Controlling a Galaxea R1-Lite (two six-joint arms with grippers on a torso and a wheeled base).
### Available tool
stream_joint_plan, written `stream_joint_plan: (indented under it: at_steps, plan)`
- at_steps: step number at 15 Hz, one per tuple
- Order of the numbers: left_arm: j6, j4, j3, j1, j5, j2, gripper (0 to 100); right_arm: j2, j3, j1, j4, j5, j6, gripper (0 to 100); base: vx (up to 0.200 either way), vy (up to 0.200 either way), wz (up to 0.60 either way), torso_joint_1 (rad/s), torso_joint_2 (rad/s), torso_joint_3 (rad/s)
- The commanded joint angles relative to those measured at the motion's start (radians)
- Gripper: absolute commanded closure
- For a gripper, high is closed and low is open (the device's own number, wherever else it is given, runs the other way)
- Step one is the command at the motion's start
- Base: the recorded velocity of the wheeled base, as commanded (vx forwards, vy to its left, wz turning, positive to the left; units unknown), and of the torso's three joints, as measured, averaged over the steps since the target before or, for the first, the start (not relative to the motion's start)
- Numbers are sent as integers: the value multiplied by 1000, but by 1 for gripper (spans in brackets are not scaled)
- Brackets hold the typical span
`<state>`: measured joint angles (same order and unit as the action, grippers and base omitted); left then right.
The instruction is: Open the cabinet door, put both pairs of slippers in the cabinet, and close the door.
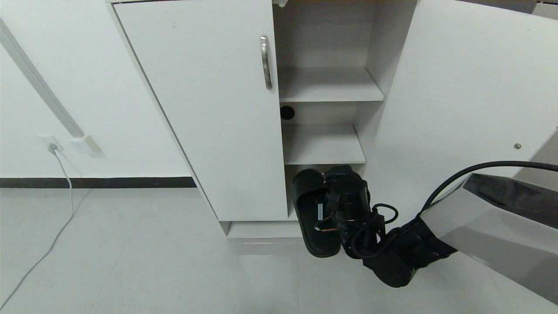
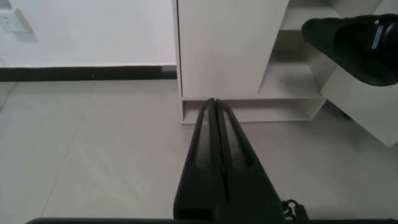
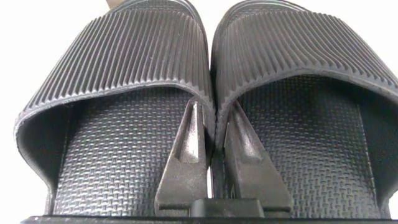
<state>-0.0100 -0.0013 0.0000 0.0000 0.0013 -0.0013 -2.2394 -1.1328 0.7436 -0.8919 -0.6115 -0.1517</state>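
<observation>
My right arm [image 1: 475,218] stretches forward and low, wrist [image 1: 355,205] ahead of it. Its gripper [image 3: 216,118] is pinched tight on the touching inner edges of a pair of slippers [image 3: 124,93]. My left gripper [image 2: 214,106] points forward, fingers pressed together as far as I can see.

Here's the white cabinet [image 1: 327,85], left door [image 1: 205,109] shut with its metal handle [image 1: 266,62] upright along the inner edge, right door [image 1: 457,109] swung wide open. Inside, two bare shelves sit above the bottom compartment [image 2: 292,84]. And there's a pair of black slippers [image 1: 316,213], ribbed straps and pebbled footbeds, pressed side by side and hanging in the air just in front of that bottom compartment, toes toward the cabinet. The right gripper [image 3: 214,115] pinches their inner edges together where the two meet. The toes may already be crossing the front edge; it's hard to call from here.
</observation>
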Motion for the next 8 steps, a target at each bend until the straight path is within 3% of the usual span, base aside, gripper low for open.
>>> stream_joint_plan:
  at_steps: [1,5,8]
  plan:
    - [-1,0,0,0,0,1,100,-19,-12,-3,-1,-1,-2,100,0,0,0,2,2,-198]
    - [-2,0,0,0,2,1,100,-32,-25,-3,-12,-53,-3,100,0,0,0,4,2,-114]
    - [-2,-2,0,0,2,1,100,-52,-18,-3,-188,-80,67,100,0,0,0,0,0,0]
